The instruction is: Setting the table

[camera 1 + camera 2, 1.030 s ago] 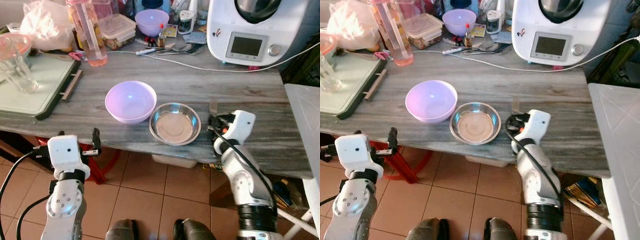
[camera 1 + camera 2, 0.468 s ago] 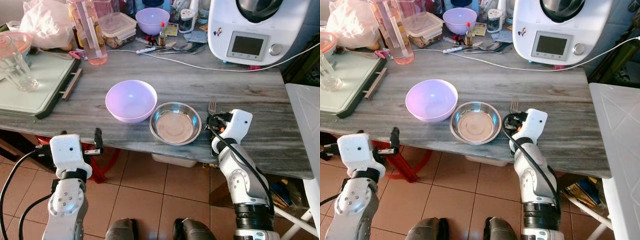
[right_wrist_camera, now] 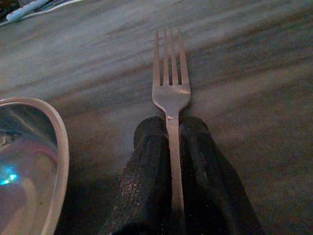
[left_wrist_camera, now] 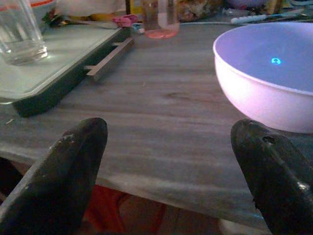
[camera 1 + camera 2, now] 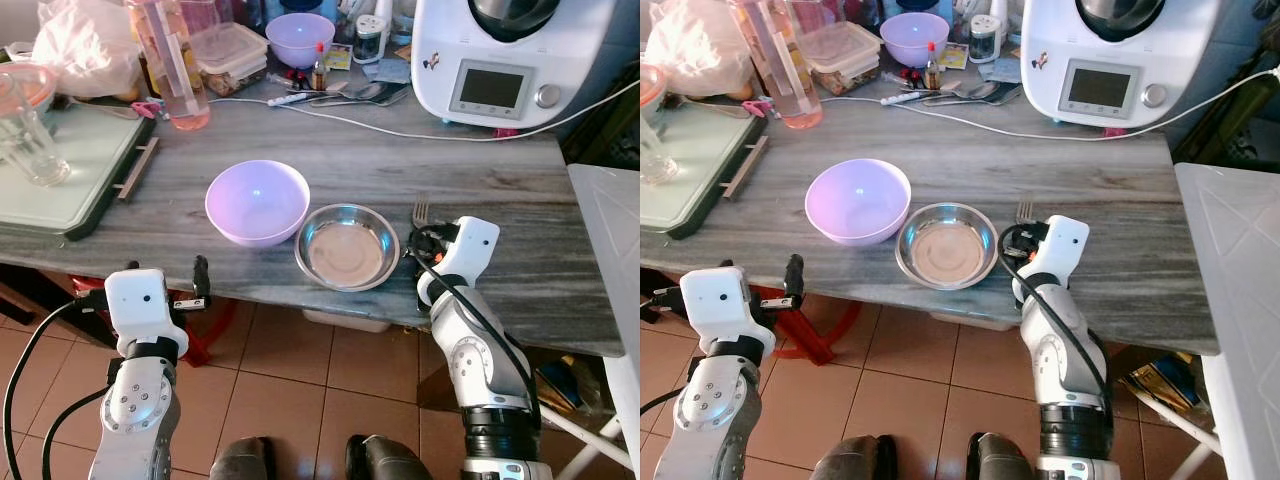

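Note:
A silver fork point(image 3: 170, 83) lies low over the grey wooden table point(image 5: 480, 175), its tines point(image 5: 421, 211) pointing away from me. My right gripper point(image 3: 170, 128) is shut on the fork's handle, just right of a steel bowl point(image 5: 347, 246). A lilac plastic bowl point(image 5: 257, 200) sits left of the steel bowl, touching or nearly touching it. My left gripper point(image 4: 171, 147) is open at the table's front edge, below and left of the lilac bowl point(image 4: 266, 73), holding nothing.
A green-rimmed tray point(image 5: 75, 170) with a glass point(image 5: 25, 125) occupies the table's left. At the back stand a pink bottle point(image 5: 170, 60), a food box, a second lilac bowl point(image 5: 300, 38) and a white kitchen machine point(image 5: 500, 55) with its cable. A white surface point(image 5: 610, 240) is at right.
My right gripper has barely moved with the fork, and the tines still stick out beyond it beside the steel bowl. The left arm has stayed at the table edge.

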